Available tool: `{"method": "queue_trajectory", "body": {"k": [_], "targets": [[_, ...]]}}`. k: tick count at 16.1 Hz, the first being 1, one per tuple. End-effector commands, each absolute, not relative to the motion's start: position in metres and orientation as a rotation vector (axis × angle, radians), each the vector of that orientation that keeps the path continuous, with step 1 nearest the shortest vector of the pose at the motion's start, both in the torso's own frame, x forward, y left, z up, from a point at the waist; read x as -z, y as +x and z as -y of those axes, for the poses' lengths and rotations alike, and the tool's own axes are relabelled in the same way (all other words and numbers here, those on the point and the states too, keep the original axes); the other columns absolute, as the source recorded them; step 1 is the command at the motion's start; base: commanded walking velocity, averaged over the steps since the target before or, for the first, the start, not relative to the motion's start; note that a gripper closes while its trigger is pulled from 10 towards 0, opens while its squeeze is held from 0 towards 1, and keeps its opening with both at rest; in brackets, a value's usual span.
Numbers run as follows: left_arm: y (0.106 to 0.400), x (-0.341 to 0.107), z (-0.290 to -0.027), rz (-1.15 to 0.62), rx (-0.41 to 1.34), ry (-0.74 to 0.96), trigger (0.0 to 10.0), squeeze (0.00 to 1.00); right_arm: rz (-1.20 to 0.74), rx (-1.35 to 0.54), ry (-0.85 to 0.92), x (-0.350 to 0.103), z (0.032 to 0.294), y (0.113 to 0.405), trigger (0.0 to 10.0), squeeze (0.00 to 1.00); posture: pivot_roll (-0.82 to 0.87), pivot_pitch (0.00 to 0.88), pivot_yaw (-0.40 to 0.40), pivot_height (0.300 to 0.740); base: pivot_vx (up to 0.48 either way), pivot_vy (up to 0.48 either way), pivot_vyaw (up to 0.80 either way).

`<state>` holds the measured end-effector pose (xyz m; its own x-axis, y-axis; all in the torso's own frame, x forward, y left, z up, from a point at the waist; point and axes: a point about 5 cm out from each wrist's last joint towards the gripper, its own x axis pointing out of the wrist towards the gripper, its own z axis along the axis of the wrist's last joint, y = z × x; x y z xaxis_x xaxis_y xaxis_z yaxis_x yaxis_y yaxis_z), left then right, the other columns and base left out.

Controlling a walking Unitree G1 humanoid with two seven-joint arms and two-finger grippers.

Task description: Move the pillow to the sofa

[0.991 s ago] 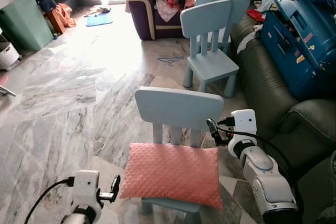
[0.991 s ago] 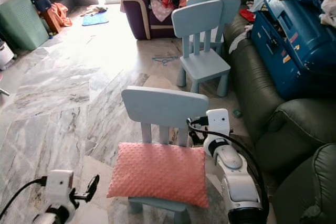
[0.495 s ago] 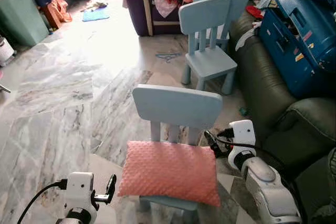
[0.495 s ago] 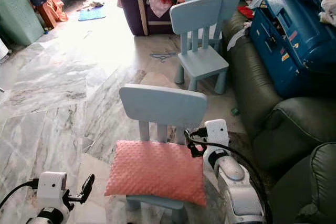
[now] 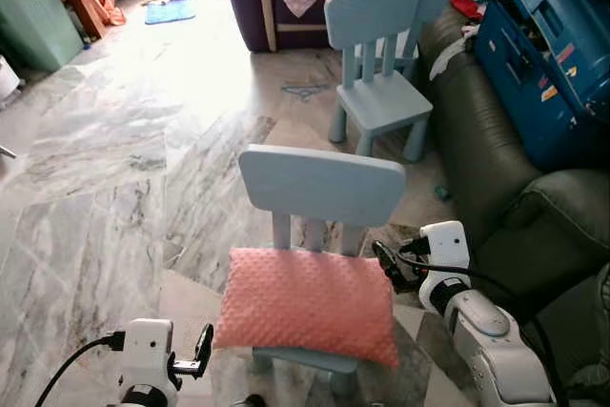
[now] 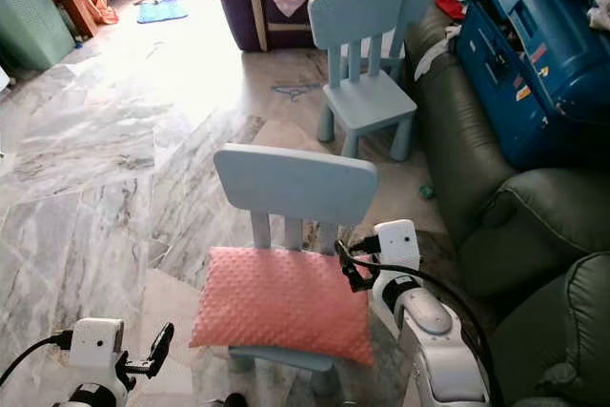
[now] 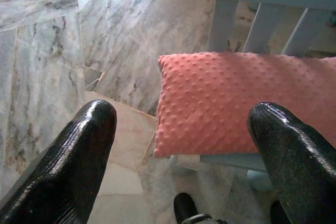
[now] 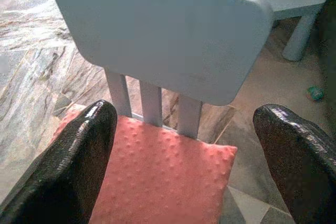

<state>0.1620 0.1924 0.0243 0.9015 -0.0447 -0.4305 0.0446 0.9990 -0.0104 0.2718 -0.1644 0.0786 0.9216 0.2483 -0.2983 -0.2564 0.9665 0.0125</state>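
Pink dimpled pillow (image 5: 307,304) lies on the near blue chair (image 5: 322,188) seat, ungrabbed. Left gripper (image 5: 202,355) and right gripper (image 5: 385,264) flank it, fingers spread wide, touching nothing. Reach step; next, close both on its ends, lift toward the green sofa (image 5: 496,154).

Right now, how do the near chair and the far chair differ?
The near chair carries the pink pillow on its seat; the far chair's seat is bare. The near chair stands between both grippers on open floor; the far chair stands beside the green sofa. Both are the same pale blue design.
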Motion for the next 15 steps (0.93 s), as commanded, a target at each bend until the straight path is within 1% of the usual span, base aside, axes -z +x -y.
{"method": "queue_trajectory", "body": {"k": [1,5,9,11,14,15], "targets": [[0.1578,-0.0233,-0.1954,-0.463,0.03,0.009,10.0,0.0,-0.303,-0.279,-0.023,-0.0797,0.1602,0.2691,10.0,0.0,-0.16,0.185,0.064,0.74,0.0,0.0,0.0],[0.1616,-0.0216,-0.1964,-0.464,0.036,0.019,10.0,0.0,-0.302,-0.29,-0.028,-0.0813,0.1582,0.2701,10.0,0.0,-0.16,0.176,0.061,0.698,0.0,0.0,0.0],[0.1649,-0.0217,-0.1958,-0.46,0.037,0.027,10.0,0.0,-0.304,-0.297,-0.03,-0.0812,0.1565,0.2691,10.0,0.0,-0.16,0.177,0.061,0.698,0.0,0.0,0.0],[0.1672,-0.0228,-0.1897,-0.456,0.048,0.022,10.0,0.0,-0.303,-0.299,-0.029,-0.0813,0.1556,0.2689,10.0,0.0,-0.16,0.179,0.064,0.668,0.0,0.0,0.0],[0.1659,-0.021,-0.1894,-0.46,0.049,0.022,10.0,0.0,-0.304,-0.299,-0.029,-0.0814,0.1555,0.2687,10.0,0.0,-0.16,0.182,0.065,0.643,0.0,0.0,0.0],[0.1655,-0.0208,-0.1899,-0.461,0.047,0.022,10.0,0.0,-0.305,-0.3,-0.03,-0.0812,0.1555,0.2684,10.0,0.0,-0.16,0.183,0.063,0.628,0.0,0.0,0.0]]}}
